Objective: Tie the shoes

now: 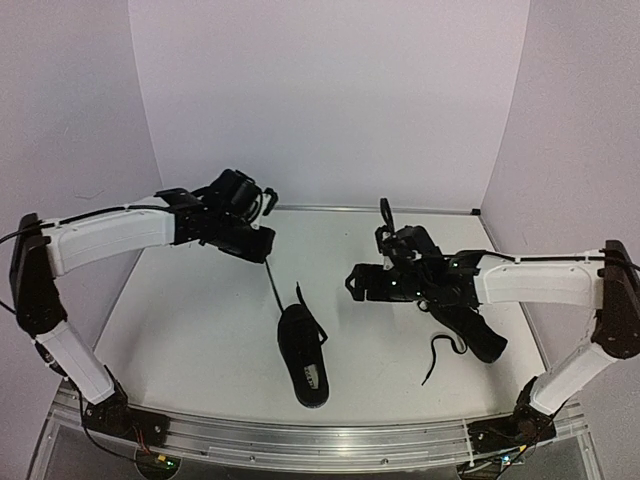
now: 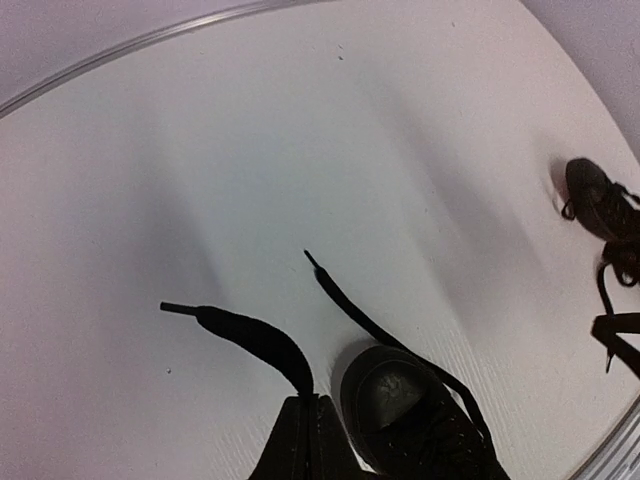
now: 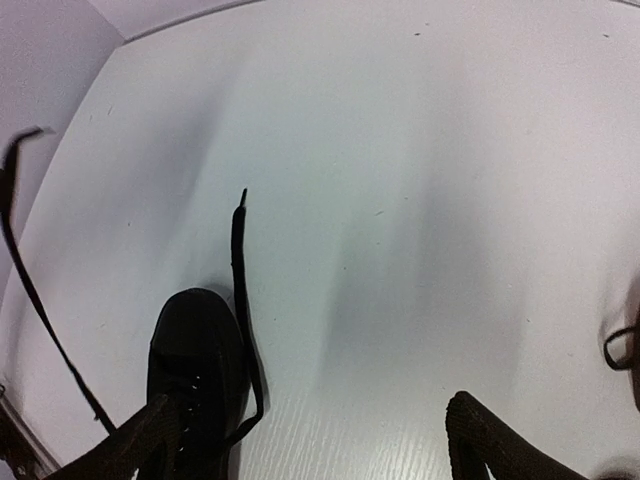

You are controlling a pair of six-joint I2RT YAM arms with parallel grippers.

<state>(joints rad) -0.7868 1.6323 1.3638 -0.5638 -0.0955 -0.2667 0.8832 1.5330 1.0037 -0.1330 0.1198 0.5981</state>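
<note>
One black shoe [image 1: 302, 358] lies at the table's front centre, toe to the back. My left gripper [image 1: 264, 252] is shut on one of its thin black laces [image 1: 274, 288], pulled up and back-left of the toe. In the left wrist view the shut fingers [image 2: 300, 435] pinch this lace [image 2: 250, 335], its tip sticking out left, beside the toe [image 2: 400, 400]. The other lace [image 3: 238, 270] lies flat past the toe [image 3: 195, 360]. My right gripper [image 1: 353, 283] hangs open and empty right of that shoe [image 3: 310, 410]. The second shoe [image 1: 482, 335] lies under my right arm.
The second shoe's loose lace [image 1: 438, 355] trails on the table at the front right. White walls close in the table's back and sides, with a metal strip [image 1: 400, 209] at the back edge. A metal rail [image 1: 300, 430] runs along the front edge.
</note>
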